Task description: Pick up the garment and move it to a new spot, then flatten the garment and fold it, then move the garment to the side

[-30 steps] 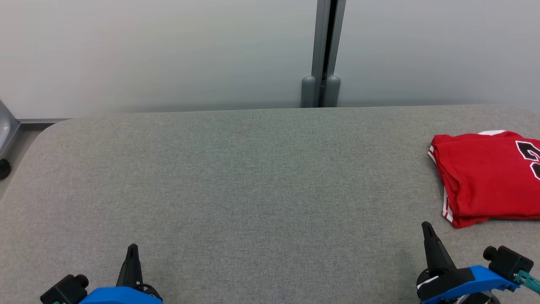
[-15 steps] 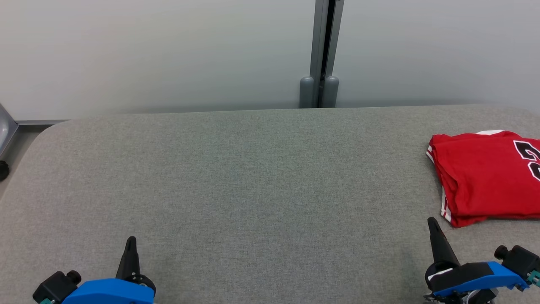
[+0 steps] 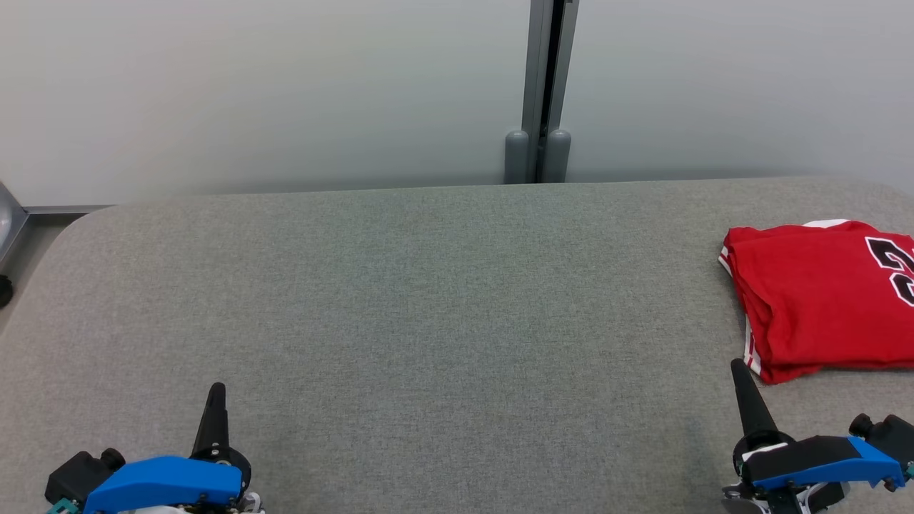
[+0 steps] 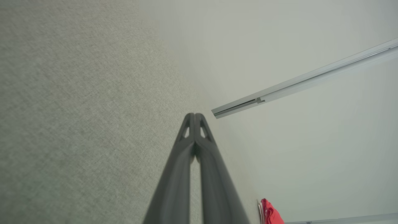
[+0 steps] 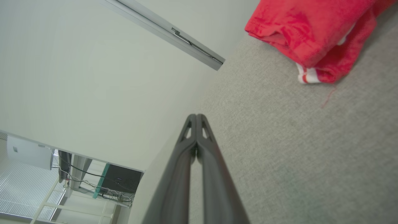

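Note:
A folded red garment [image 3: 821, 300] with white trim and black numerals lies at the right side of the grey fabric table [image 3: 428, 300], partly cut off by the head view's edge. Its hem also shows in the right wrist view as the red garment [image 5: 307, 34], and as a small red garment corner [image 4: 270, 213] in the left wrist view. My right gripper [image 3: 738, 371] is shut and empty, its tip just below the garment's near left corner, apart from it. My left gripper [image 3: 215, 392] is shut and empty at the table's near left.
A pale wall with a grey vertical post [image 3: 539, 93] stands right behind the table's far edge. The table's rounded left corner [image 3: 86, 214] drops to the floor. A desk with cables [image 5: 93, 183] shows beyond the table's end in the right wrist view.
Both grippers have turned and shifted slightly outward, the left tip a little higher, the right tip too. The head view has drifted slightly; the garment has not moved on the table.

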### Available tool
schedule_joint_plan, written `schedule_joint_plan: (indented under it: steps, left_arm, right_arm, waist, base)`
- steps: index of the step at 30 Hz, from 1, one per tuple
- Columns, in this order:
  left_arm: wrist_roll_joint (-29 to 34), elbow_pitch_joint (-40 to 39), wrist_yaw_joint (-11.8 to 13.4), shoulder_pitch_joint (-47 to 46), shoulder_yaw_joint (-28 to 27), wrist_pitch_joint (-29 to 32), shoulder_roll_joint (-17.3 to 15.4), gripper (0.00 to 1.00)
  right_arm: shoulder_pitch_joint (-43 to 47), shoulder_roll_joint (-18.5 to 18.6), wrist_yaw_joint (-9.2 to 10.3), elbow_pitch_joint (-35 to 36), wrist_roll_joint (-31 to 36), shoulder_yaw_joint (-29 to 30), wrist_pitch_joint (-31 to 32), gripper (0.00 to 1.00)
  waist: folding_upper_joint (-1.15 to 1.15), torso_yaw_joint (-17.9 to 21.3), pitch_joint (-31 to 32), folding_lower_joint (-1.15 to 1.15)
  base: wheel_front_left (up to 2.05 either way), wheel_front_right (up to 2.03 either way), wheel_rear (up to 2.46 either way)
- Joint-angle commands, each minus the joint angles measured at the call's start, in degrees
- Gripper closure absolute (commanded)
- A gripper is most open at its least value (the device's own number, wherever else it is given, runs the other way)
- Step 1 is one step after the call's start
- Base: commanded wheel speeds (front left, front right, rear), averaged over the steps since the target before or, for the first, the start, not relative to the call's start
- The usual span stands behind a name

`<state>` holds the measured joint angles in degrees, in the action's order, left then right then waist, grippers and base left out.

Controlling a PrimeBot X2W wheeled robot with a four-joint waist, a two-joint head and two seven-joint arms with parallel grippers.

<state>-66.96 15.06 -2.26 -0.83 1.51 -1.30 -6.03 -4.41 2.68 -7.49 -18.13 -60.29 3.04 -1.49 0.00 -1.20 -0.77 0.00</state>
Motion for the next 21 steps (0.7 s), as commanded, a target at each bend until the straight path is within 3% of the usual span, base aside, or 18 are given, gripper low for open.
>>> schedule_joint_plan:
  steps: [1,21]
  left_arm:
    - [-1.37,-0.63,-0.53,-1.58,-0.69,0.36,0.01,1.00]
    - [-10.32,-0.85,-2.41,-3.23,-3.56,3.19,1.20,1.00]
  right_arm:
    - [-1.28,0.21,0.00,0.88,-1.77,0.32,0.49,1.00]
    - [-1.64,0.26,0.00,2.20,-13.06,1.56,3.37,1.00]
  waist:
    - [0.00,0.02,0.01,0.00]
    - [0.00,0.39,0.19,0.00]
  base:
    - [0.00,0.00,0.00]
    - [0.00,0.00,0.00]
